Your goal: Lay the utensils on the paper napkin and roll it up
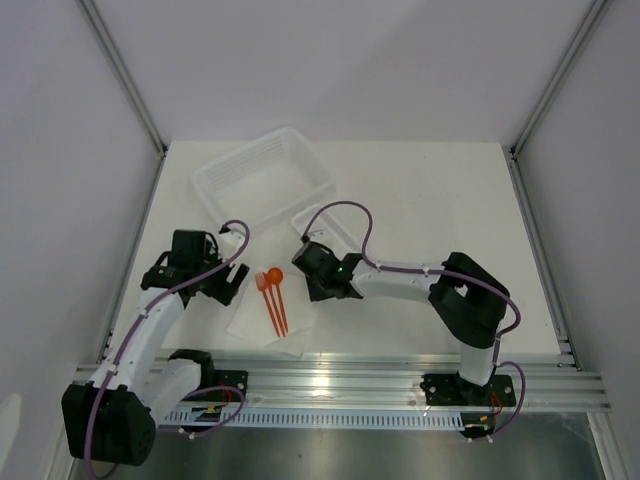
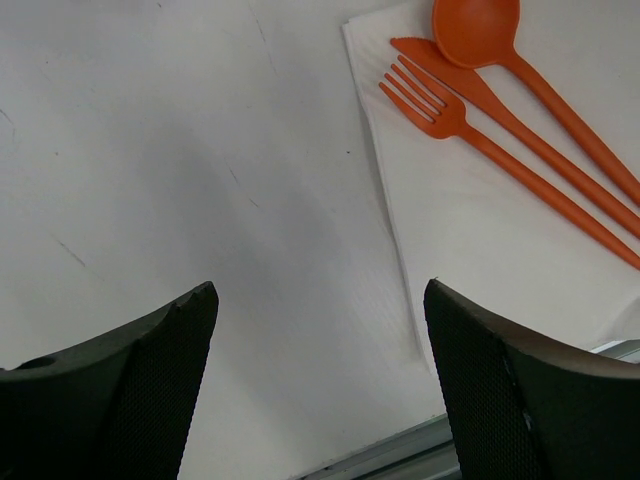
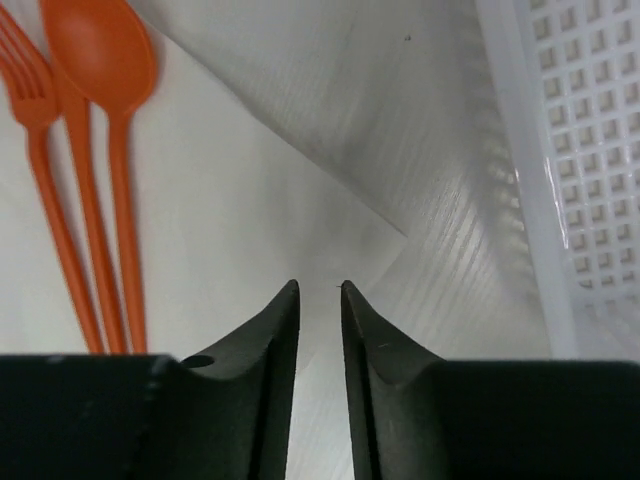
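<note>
Utensils (image 1: 272, 300) were seen lying together on the napkin (image 1: 252, 326) from the top. Left wrist: left gripper (image 2: 318, 292) was held wide open beside the napkin. Right wrist: right gripper (image 3: 320, 288) was nearly closed over the napkin's flat edge, and a grip couldn't be told. That edge needed to be rolled snugly over them, tbh.

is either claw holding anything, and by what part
Nothing in the open left claw. The right claw is nearly shut over the paper napkin's flat edge; whether it pinches it cannot be told.
</note>
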